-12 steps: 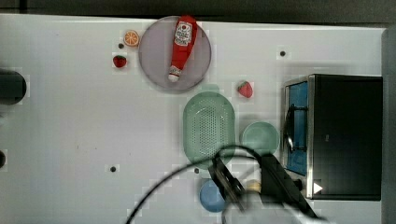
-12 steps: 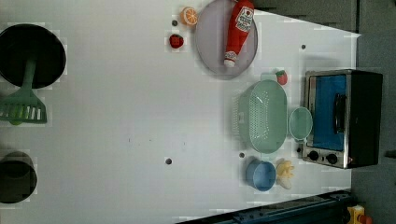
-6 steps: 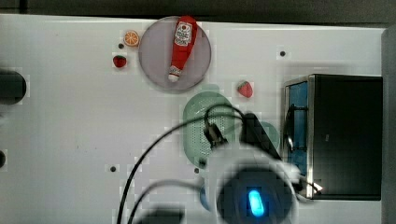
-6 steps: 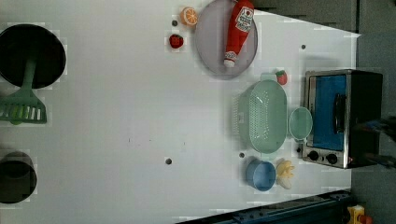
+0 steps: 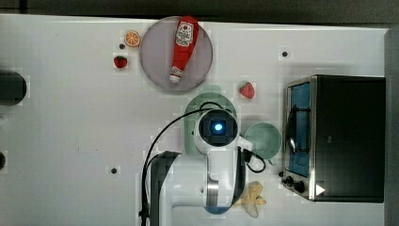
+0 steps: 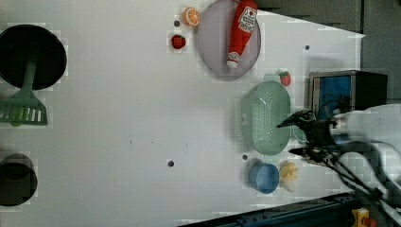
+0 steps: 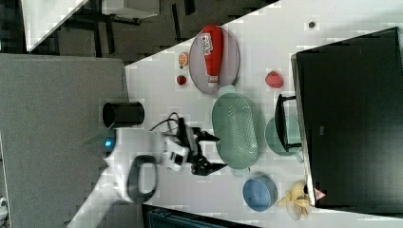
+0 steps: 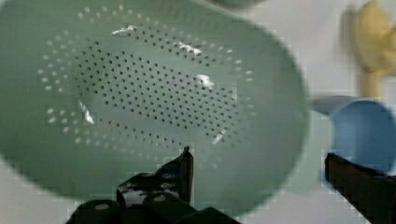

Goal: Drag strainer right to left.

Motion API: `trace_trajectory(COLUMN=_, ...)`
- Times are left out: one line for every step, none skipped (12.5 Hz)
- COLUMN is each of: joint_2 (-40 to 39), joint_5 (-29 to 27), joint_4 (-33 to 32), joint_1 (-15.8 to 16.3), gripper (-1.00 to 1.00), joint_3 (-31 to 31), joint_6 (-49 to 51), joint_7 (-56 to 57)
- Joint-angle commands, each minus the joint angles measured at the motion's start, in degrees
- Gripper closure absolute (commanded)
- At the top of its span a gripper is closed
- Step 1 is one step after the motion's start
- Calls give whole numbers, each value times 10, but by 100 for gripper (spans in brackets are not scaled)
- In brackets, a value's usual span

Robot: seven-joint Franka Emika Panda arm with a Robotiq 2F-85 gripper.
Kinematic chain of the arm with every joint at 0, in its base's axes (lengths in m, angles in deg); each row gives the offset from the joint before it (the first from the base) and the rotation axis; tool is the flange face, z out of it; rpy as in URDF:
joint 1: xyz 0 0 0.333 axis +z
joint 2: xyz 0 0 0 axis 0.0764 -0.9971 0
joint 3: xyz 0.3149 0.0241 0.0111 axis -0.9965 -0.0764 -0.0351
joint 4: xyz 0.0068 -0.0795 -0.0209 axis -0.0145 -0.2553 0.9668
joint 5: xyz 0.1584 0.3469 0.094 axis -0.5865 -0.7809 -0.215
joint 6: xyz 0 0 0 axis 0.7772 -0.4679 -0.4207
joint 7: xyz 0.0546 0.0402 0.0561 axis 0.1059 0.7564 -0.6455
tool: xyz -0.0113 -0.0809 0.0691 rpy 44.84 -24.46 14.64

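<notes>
The strainer (image 6: 265, 117) looks light, stiff and thin-walled; its wide rim seems the best place to hook or pinch. It sits on the desk (image 6: 118, 118), at 5 o'clock from the plate (image 6: 215, 47) in the left view. The tool (image 7: 209, 153) hangs spread above it.

- The arm (image 5: 214, 181) has glossy white rounded shells with dark grey joint bands.
- A round blue light glows on a black square patch at its wrist.
- Thin black cables loop along the shells.
- The gripper (image 7: 213, 153) is black with tapering pointed fingers (image 8: 180, 170).
</notes>
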Motion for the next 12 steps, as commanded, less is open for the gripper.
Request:
trace_trajectory(joint_2=-17, joint_5=-1, joint_4=4, joint_1=-3, gripper=-100, joint_3=-1, joint_6=-92, joint_7=-51)
trace_trajectory(joint_2=-41, joint_5=-3, joint_4=2, joint_1=-2, gripper=-100, joint_3=-3, joint_6=-121, joint_7=-80)
trace_trajectory(joint_2=-64, joint_5=-4, joint_4=-2, joint_1=0, gripper=-100, joint_3=-5, joint_6=-147, joint_7=-120)
trace_trajectory(joint_2=-86, joint_5=-4, joint_4=-3, joint_1=3, gripper=-100, joint_3=-11, joint_6=-176, joint_7=-161)
trace_trajectory(joint_2=-109, joint_5=-4, joint_4=-5, joint_1=6, gripper=-100, joint_3=-18, joint_6=-207, joint_7=-195)
trace_trajectory(joint_2=-129, joint_5=-4, joint_4=-8, joint_1=10, gripper=-100, joint_3=-26, joint_6=-237, joint_7=-219)
trace_trajectory(joint_2=-147, joint_5=-3, joint_4=-9, joint_1=14, gripper=-100, joint_3=-32, joint_6=-263, joint_7=-231)
trace_trajectory(joint_2=-163, joint_5=-3, joint_4=-9, joint_1=18, gripper=-100, joint_3=-37, joint_6=-284, joint_7=-231)
trace_trajectory(joint_2=-177, joint_5=-3, joint_4=-9, joint_1=21, gripper=-100, joint_3=-40, joint_6=-295, joint_7=-231)
trace_trajectory(joint_2=-187, joint_5=-3, joint_4=-9, joint_1=24, gripper=-100, joint_3=-40, joint_6=-299, joint_7=-231)
trace_trajectory(joint_2=-192, joint_5=-3, joint_4=-8, joint_1=26, gripper=-100, joint_3=-41, joint_6=-301, joint_7=-231)
trace_trajectory(joint_2=-195, joint_5=-3, joint_4=-7, joint_1=29, gripper=-100, joint_3=-41, joint_6=-301, joint_7=-231)
